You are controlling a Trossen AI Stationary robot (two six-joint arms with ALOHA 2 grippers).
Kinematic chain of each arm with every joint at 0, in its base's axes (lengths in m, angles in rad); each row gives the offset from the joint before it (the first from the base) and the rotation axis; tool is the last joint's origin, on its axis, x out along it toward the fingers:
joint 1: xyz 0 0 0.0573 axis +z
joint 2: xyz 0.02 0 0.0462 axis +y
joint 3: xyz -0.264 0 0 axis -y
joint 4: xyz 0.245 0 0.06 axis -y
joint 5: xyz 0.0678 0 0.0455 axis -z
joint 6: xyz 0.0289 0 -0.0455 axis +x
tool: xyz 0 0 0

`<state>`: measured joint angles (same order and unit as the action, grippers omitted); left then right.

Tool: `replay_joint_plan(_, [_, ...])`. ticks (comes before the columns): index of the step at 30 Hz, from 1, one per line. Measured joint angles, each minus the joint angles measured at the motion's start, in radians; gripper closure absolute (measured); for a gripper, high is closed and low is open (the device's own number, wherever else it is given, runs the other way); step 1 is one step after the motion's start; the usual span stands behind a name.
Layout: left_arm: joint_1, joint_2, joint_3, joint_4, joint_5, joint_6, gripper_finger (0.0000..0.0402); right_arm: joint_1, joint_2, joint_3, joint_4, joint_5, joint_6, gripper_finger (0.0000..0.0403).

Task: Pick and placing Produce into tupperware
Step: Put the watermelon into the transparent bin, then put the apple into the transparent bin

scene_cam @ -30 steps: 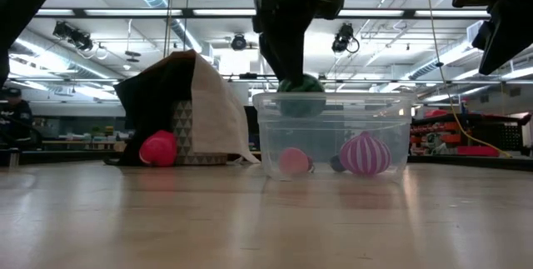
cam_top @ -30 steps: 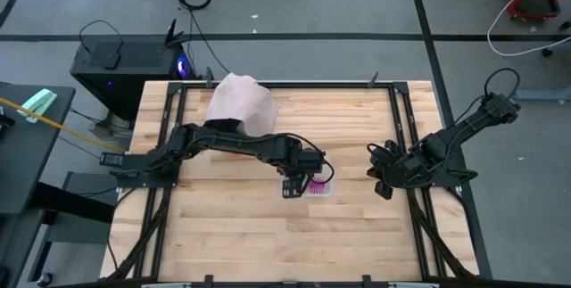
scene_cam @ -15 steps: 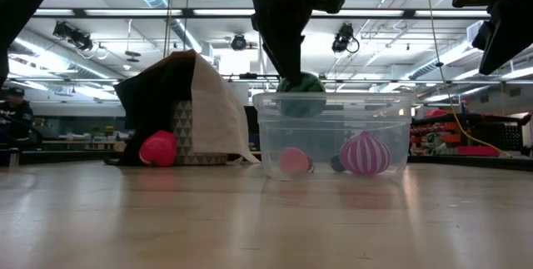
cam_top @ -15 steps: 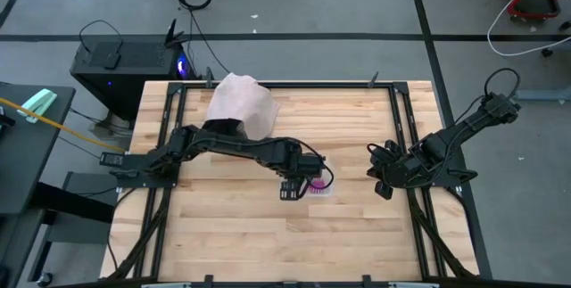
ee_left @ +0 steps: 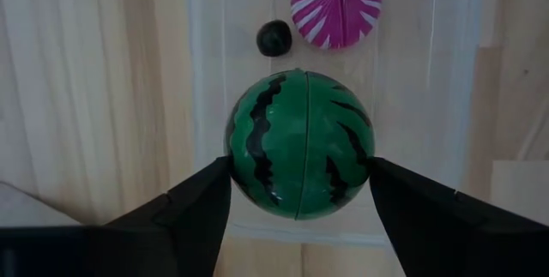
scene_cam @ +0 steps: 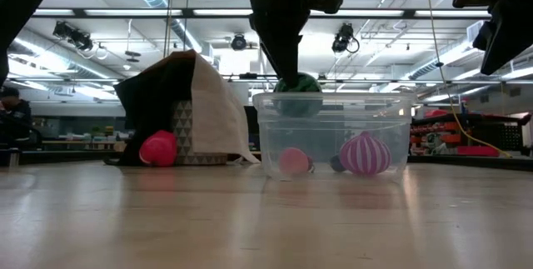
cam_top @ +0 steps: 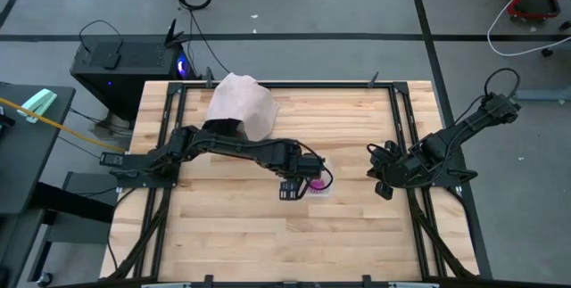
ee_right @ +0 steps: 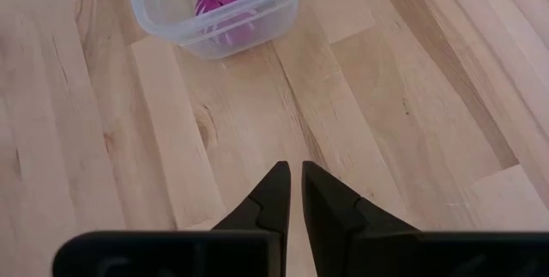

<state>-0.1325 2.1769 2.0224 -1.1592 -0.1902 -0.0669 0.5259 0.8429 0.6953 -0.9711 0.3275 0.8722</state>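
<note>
The left tool (ee_left: 300,193) is clamped on a toy watermelon (ee_left: 299,144) and holds it at the rim of the clear tub (scene_cam: 333,134), which sits in the middle of the wooden surface (cam_top: 232,234). A spiky purple fruit (scene_cam: 364,153), a pink one (scene_cam: 293,161) and a small dark one (ee_left: 274,38) already lie inside. A red toy (scene_cam: 158,148) waits by the pale bag (scene_cam: 212,111). The right tool (ee_right: 292,187) rests off to the right side with its fingers together.

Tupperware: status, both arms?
Left gripper shut on watermelon, at the rim of the tupperware. Magenta striped piece already inside. Right gripper shut, parked aside. Nothing blocking.
</note>
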Motion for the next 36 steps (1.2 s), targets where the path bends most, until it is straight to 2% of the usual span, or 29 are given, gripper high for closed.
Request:
replay_joint_plan(10, [-0.001,0.000,0.000,-0.010,-0.044,0.000,0.0081,0.000,0.000,0.000,0.000,0.000,0.001,0.0362])
replay_joint_plan(15, [-0.011,-0.002,0.000,-0.042,-0.125,-0.015,0.0085,0.000,0.000,0.000,0.000,0.000,0.018,0.0362])
replay_joint_plan(19, [-0.017,-0.009,0.001,-0.087,-0.139,-0.116,0.0099,0.000,0.000,0.000,0.000,0.000,0.018,0.0362])
replay_joint_plan(25, [-0.021,-0.024,0.028,-0.204,-0.144,-0.434,0.0106,0.000,0.000,0.000,-0.001,0.000,0.017,0.0362])
replay_joint_plan(27, [-0.025,-0.026,0.068,-0.233,-0.190,-0.577,0.0107,0.000,0.000,0.000,0.000,0.000,0.016,0.0362])
replay_joint_plan(33, [-0.102,-0.030,0.240,-0.379,-0.540,-1.096,0.0117,0.000,0.000,0.000,-0.001,-0.001,0.015,0.0362])
replay_joint_plan(36, [-0.163,-0.030,0.270,-0.411,-0.657,-1.334,0.0123,0.000,0.000,0.000,-0.001,-0.013,0.015,0.0362])
